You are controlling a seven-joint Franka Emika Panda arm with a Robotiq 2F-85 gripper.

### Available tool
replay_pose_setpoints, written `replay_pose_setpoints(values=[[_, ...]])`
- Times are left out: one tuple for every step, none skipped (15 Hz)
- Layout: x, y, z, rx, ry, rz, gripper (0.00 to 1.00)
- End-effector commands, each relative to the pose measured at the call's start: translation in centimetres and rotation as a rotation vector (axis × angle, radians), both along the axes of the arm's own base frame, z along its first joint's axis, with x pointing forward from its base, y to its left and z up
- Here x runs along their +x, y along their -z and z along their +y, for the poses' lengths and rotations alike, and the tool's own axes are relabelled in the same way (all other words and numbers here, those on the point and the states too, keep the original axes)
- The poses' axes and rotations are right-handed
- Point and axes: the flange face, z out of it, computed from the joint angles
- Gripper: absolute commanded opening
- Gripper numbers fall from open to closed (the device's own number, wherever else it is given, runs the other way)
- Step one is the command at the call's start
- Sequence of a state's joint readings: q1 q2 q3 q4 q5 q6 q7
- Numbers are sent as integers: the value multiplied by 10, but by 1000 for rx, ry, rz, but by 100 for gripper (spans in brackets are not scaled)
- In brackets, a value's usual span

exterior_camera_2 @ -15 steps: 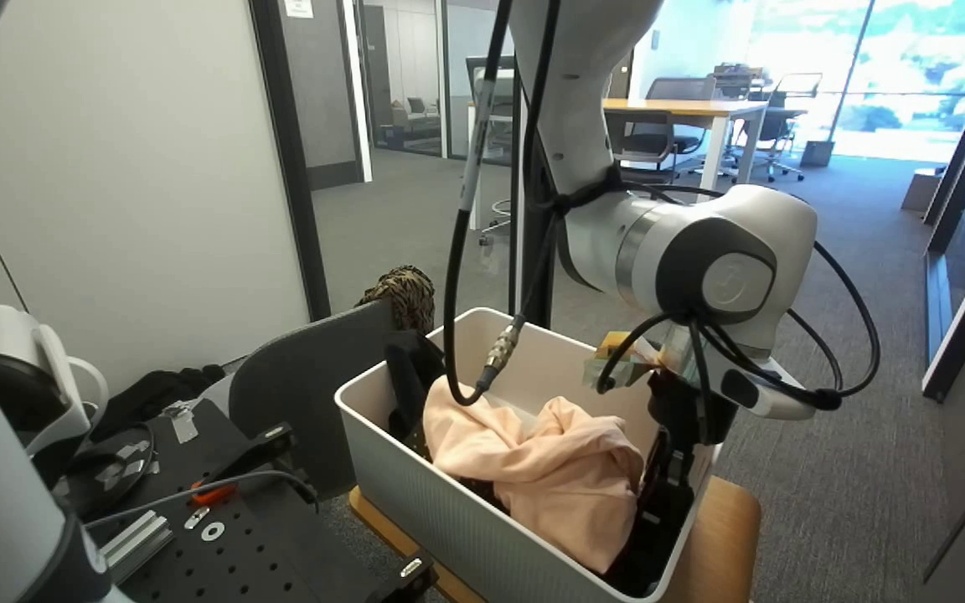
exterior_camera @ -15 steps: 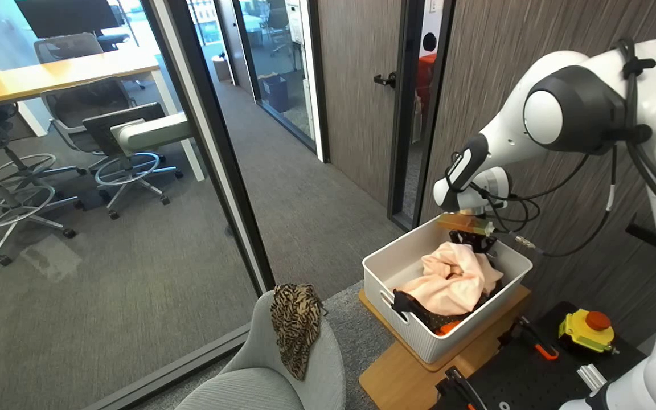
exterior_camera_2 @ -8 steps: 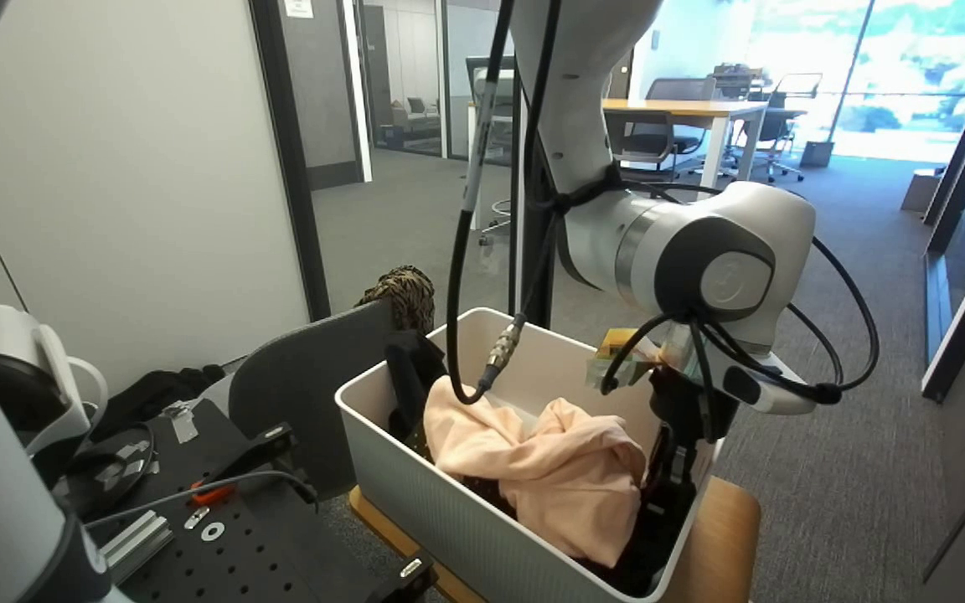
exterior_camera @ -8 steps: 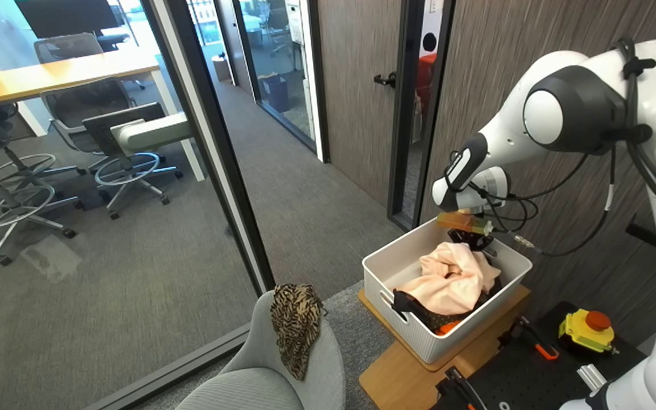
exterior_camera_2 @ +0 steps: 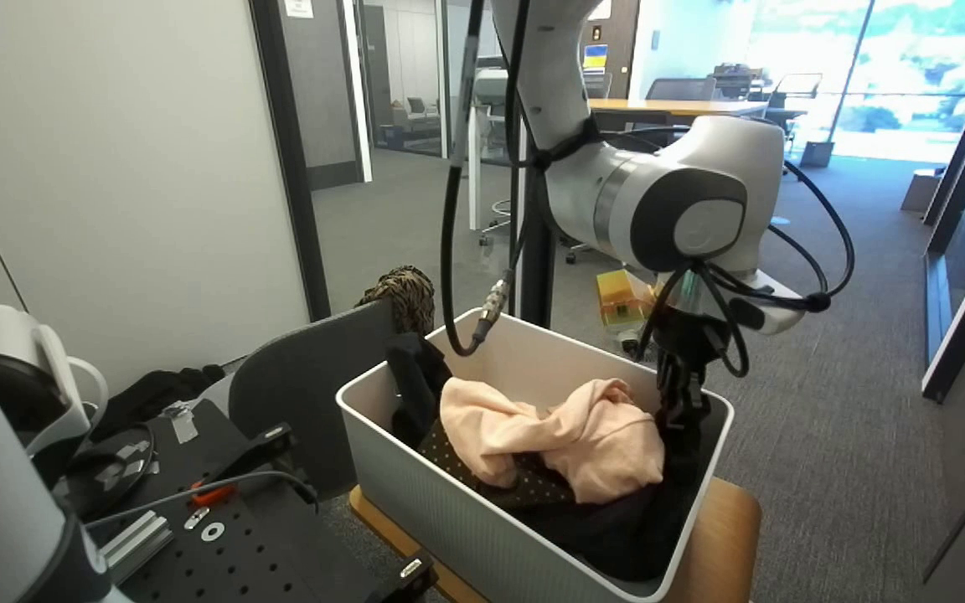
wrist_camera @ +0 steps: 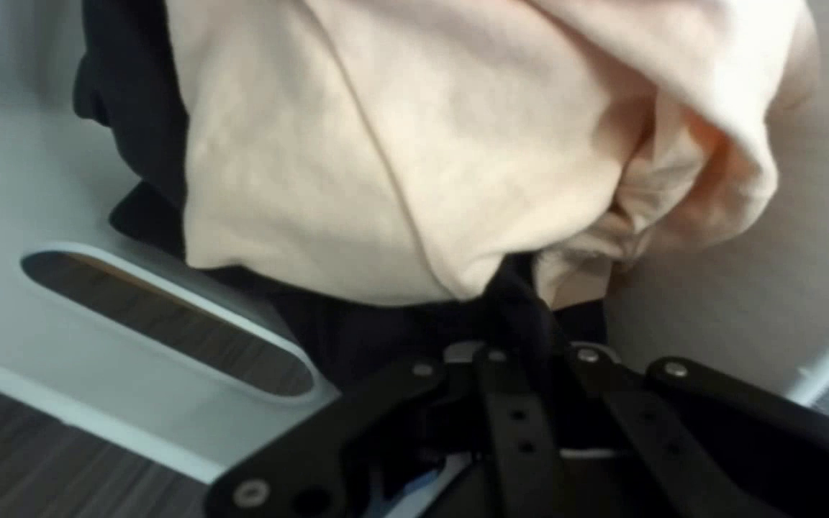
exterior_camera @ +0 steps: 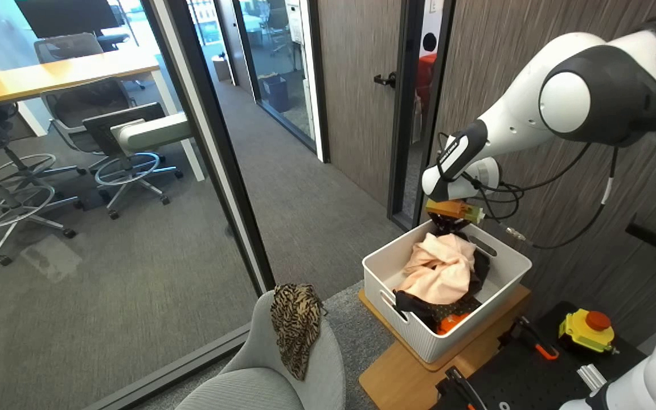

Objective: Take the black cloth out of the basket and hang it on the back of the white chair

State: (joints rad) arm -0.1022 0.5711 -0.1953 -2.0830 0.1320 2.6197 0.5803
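The black cloth (exterior_camera_2: pixel 683 456) lies in the white basket (exterior_camera_2: pixel 449 511), partly under a peach cloth (exterior_camera_2: pixel 575 435). In the wrist view the black cloth (wrist_camera: pixel 378 338) runs up between the fingers. My gripper (wrist_camera: pixel 526 352) is shut on a bunched part of it, with the jaws close together. In both exterior views the gripper (exterior_camera: pixel 447 225) (exterior_camera_2: pixel 683 410) is low at the basket's far end, about rim height. The pale grey-white chair (exterior_camera: pixel 242 393) stands beside the basket, with a tiger-print cloth (exterior_camera: pixel 296 330) over its back.
A dotted dark cloth (exterior_camera_2: pixel 466 461), another dark cloth (exterior_camera_2: pixel 415 377) at the near-chair end and an orange item (exterior_camera: pixel 453 323) are also in the basket. The basket stands on a wooden stool (exterior_camera: pixel 385 376). A glass wall frame (exterior_camera: pixel 220 148) rises behind the chair.
My gripper has risen and shifted within the basket, drawing the black cloth up with it. The peach cloth has shifted along, baring more of the dotted cloth and the basket floor.
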Motion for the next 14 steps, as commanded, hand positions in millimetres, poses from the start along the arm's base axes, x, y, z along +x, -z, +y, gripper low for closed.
replay_pose_setpoints(values=[[5,-42,16,5,-124,-144,10],[6,-50,21,6,-158,-178,10],[7,-58,26,6,-192,-206,10],[8,-65,31,6,-226,-238,10],[8,-73,37,1,-265,-265,10],[9,-80,42,0,-304,-291,10],[9,-92,54,-2,-354,-310,10],[10,-99,61,-3,-401,-328,10],[12,-110,73,-8,-456,-341,10],[14,-118,82,-8,-504,-356,11],[15,-130,92,-13,-559,-363,10],[17,-141,102,-17,-611,-376,10],[18,-155,110,-25,-662,-388,10],[19,-166,117,-31,-710,-407,10]])
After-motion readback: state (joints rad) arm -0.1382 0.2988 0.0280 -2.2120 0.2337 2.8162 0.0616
